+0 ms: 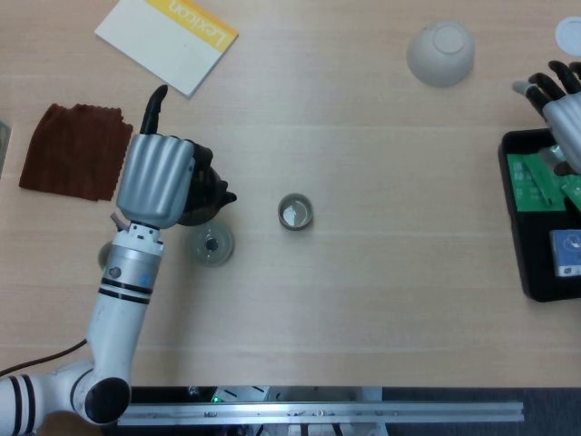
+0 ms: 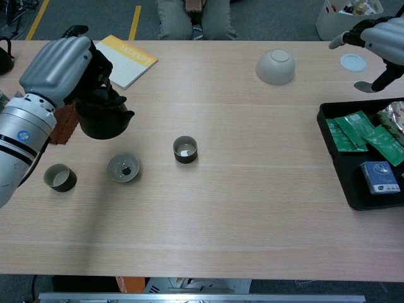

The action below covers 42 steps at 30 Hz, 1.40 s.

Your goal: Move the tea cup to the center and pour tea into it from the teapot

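- Black teapot (image 2: pixel 104 117) hangs in the left hand (image 1: pixel 160 178), lifted over the wooden table (image 1: pixel 363 272).
- Bare table lies between its spout and the tea cup (image 1: pixel 295 212).
- Two more cups sit below that hand; only the chest view shows the far one (image 2: pixel 59 177) whole.
- Right hand (image 2: pixel 383 39) holds nothing, fingers spread, above the black tray (image 2: pixel 353 189) by the table's edge.

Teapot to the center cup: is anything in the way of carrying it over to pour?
Nothing visible blocks it. The left hand holds the teapot above the table, left of the center cup. A pale cup sits just below the pot, nearer the table's front, off the direct line. The stretch between them is bare.
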Available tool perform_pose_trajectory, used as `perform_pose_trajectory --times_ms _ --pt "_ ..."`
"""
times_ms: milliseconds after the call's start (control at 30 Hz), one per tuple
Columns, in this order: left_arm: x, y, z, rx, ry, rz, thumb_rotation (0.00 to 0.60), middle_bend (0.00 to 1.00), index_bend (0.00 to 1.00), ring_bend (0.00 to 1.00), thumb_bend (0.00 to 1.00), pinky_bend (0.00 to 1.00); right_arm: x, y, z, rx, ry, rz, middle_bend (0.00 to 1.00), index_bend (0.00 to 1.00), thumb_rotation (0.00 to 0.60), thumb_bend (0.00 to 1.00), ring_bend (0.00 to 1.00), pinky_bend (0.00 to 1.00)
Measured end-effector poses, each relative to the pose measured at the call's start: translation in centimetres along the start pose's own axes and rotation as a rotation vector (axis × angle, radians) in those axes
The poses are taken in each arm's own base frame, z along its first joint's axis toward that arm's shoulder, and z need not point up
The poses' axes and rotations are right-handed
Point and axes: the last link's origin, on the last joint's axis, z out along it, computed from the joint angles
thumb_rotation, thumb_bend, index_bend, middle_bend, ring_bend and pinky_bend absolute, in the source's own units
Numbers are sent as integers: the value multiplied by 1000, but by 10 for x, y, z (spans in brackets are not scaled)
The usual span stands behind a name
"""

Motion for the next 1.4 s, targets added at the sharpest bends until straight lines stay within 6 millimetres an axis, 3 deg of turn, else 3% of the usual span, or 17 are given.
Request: perform_pose_trajectory --times_ms 400,800,1400 --pt "-27 32 11 -33 -13 39 600 1000 942 840 184 29 -11 19 -8 -27 -18 17 161 153 600 281 35 94" --pt "-53 49 19 -34 -22 72 600 1000 941 840 184 29 -24 35 -13 -57 -52 24 161 153 600 282 35 94" --pt "-67 69 22 -78 12 134 600 1000 941 840 184 29 -30 43 -16 -78 -63 39 161 153 600 282 35 94"
